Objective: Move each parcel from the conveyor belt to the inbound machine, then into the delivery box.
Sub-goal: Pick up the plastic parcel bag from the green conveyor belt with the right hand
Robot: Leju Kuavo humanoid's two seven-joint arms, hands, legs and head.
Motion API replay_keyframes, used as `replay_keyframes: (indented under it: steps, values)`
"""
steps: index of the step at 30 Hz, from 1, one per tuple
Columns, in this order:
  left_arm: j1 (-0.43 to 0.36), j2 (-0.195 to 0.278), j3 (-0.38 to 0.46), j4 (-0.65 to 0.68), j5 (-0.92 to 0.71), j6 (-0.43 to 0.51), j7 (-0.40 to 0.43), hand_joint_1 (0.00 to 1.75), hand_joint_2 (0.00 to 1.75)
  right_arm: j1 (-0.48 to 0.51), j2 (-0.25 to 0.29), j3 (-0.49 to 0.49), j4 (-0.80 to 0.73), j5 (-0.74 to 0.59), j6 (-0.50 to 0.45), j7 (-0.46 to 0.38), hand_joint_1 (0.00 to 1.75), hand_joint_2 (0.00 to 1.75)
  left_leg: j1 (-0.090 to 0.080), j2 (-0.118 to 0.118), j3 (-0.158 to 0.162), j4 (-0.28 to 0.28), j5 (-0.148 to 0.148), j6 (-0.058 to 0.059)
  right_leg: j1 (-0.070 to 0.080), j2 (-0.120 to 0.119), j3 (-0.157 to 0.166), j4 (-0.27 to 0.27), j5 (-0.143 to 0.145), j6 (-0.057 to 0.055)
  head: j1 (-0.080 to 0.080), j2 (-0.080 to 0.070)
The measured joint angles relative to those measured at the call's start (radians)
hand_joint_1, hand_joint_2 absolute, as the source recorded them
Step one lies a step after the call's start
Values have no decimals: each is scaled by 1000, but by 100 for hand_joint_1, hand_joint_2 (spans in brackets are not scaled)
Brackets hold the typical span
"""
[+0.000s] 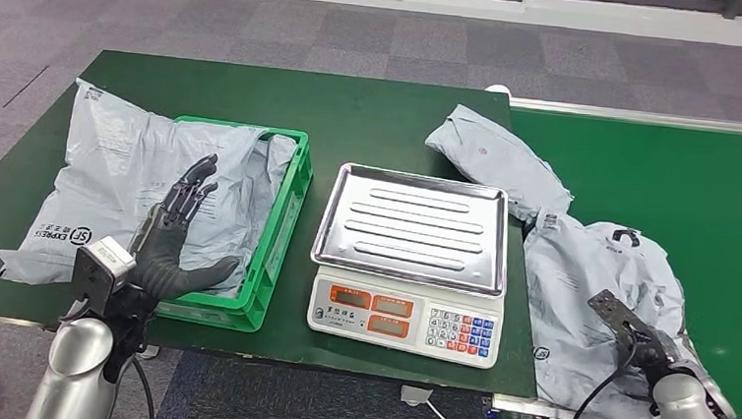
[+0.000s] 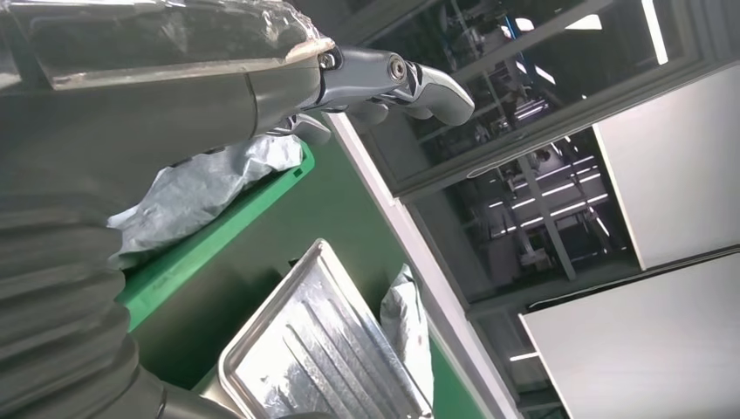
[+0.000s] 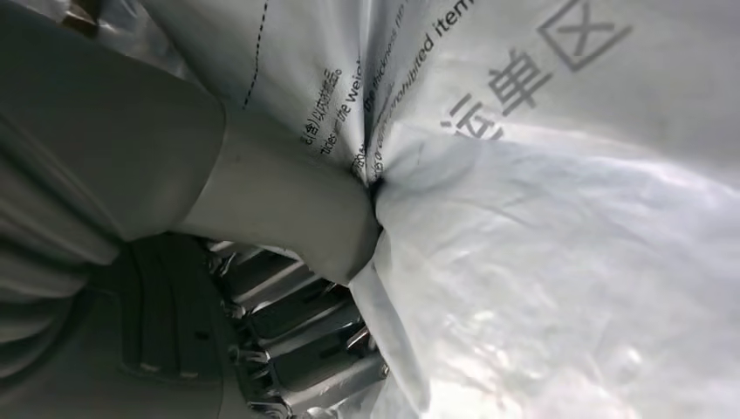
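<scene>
Pinching, seemingly, a grey parcel [image 3: 558, 262], right hand [image 3: 288, 262].

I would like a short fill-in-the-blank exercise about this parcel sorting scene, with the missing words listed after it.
1. The left hand hovers open over a grey parcel lying partly in the ____ crate.
2. The steel tray of the weighing scale holds ____ parcels.
3. The right hand pinches a grey parcel on the ____ belt.

Missing words: green; no; conveyor
</scene>
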Motion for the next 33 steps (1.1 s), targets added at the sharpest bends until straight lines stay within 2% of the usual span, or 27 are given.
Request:
replay_keyframes:
  steps: [7,14,19,33]
  values:
    - [9,1,0,-13,4,0,2,0,175,-56,6,45,-42,-23,-12,-13,175,175,0,-2,2,0,2,0,-1,-1,0,0,0,0,0,0]
    - [13,2,0,-16,4,0,2,0,175,-64,9,63,-56,-25,-14,-15,175,175,0,-3,1,0,1,0,-2,-2,-1,0,0,0,0,0]
    - [15,3,0,-18,5,0,3,0,175,-84,10,84,-89,-59,-54,-55,175,175,0,-3,-1,0,2,1,-3,-3,-1,0,1,1,0,0]
    - [2,0,0,-23,3,-10,16,0,175,-239,10,182,-445,-203,-84,12,175,175,0,-3,-1,0,4,1,-3,-3,-3,0,2,1,0,0]
